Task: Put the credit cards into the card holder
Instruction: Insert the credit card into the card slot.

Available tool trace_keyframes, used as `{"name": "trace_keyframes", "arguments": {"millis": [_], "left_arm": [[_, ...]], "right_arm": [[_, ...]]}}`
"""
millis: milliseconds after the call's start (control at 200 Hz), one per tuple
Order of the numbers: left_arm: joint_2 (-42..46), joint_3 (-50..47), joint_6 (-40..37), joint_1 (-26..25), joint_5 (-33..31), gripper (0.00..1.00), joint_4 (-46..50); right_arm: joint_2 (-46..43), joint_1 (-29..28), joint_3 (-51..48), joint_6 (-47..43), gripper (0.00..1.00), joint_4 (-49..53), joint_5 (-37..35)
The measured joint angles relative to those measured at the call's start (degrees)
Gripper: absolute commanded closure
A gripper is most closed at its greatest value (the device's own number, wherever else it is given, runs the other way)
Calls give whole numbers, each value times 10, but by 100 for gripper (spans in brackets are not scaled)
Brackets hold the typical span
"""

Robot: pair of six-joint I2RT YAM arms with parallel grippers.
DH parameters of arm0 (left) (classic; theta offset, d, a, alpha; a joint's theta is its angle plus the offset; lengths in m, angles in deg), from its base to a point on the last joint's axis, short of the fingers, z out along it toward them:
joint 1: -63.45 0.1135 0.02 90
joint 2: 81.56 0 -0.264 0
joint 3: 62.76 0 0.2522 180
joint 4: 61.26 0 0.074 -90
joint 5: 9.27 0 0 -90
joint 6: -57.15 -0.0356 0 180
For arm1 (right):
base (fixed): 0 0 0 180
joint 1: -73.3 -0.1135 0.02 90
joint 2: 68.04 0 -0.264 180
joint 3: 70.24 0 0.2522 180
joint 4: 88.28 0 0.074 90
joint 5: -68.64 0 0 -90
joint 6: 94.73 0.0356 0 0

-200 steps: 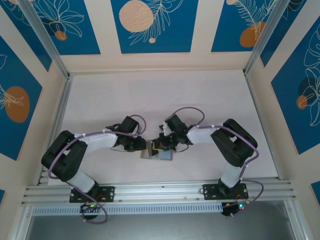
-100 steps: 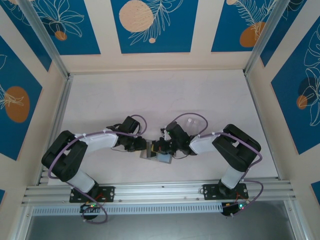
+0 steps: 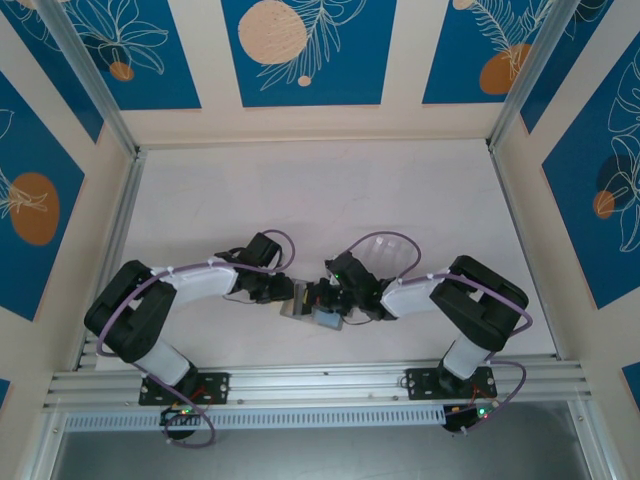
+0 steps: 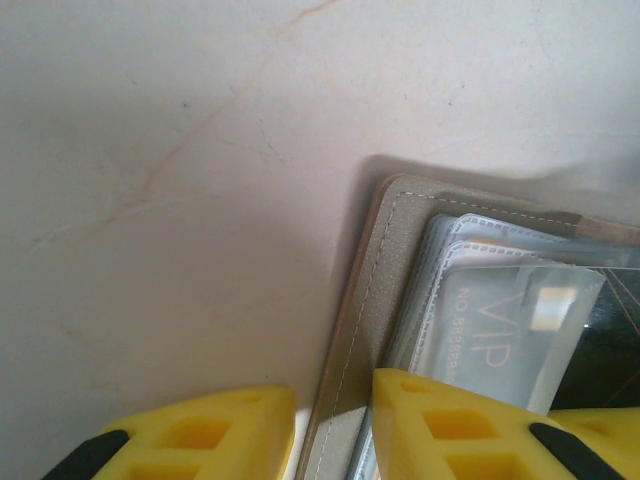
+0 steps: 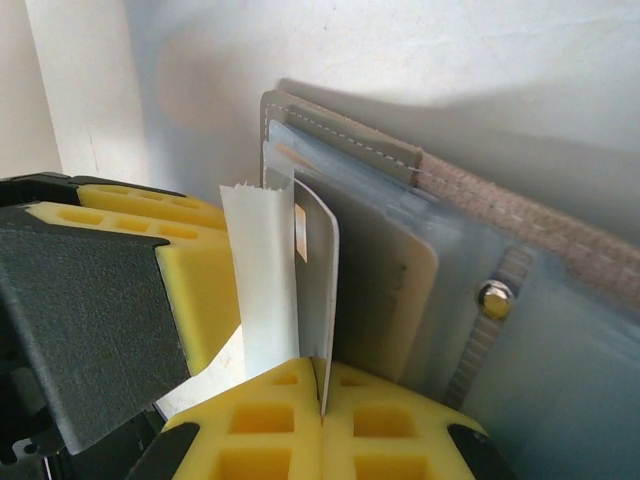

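The card holder [image 3: 298, 306] lies open on the table between my two grippers. In the left wrist view its grey stitched cover [image 4: 360, 330] runs between my yellow fingers [image 4: 450, 430], and my left gripper [image 4: 335, 425] is shut on that cover edge. A pale card marked VIP [image 4: 510, 340] sits in a clear sleeve inside. My right gripper [image 5: 322, 385] is shut on a pale whitish-grey credit card [image 5: 318, 280] that stands edge-on, its far end at the holder's pockets [image 5: 300, 170]. A white paper strip [image 5: 258, 280] stands beside it. An orange-tan card [image 5: 395, 300] lies in the holder.
The left gripper's yellow and black finger [image 5: 120, 290] is close on the left of the held card. A metal snap [image 5: 492, 296] sits on the holder's bluish inside. Aluminium rails [image 3: 320, 380] border the near edge, and the white table [image 3: 320, 200] stretches to the back wall.
My right gripper has turned a little, staying at the holder with the card. The left arm has stayed still.
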Motion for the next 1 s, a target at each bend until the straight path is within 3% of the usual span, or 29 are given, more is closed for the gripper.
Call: {"name": "trace_keyframes", "arguments": {"millis": [475,580,790,875,1000], "left_arm": [[-3,2,9,-8,-15,71,1],[-3,3,13,-8,-17,71,2],[-3,5,15,-10,-19,71,4],[-3,4,15,-10,-20,71,4],[-3,4,15,-13,-24,71,4]], "right_arm": [[8,-31,-15,56,100,-43,-57],[11,-41,-26,69,95,-70,-77],[9,-44,-32,73,70,-78,-82],[-12,-44,-20,65,58,-30,-81],[-50,-36,-14,49,52,48,-75]]}}
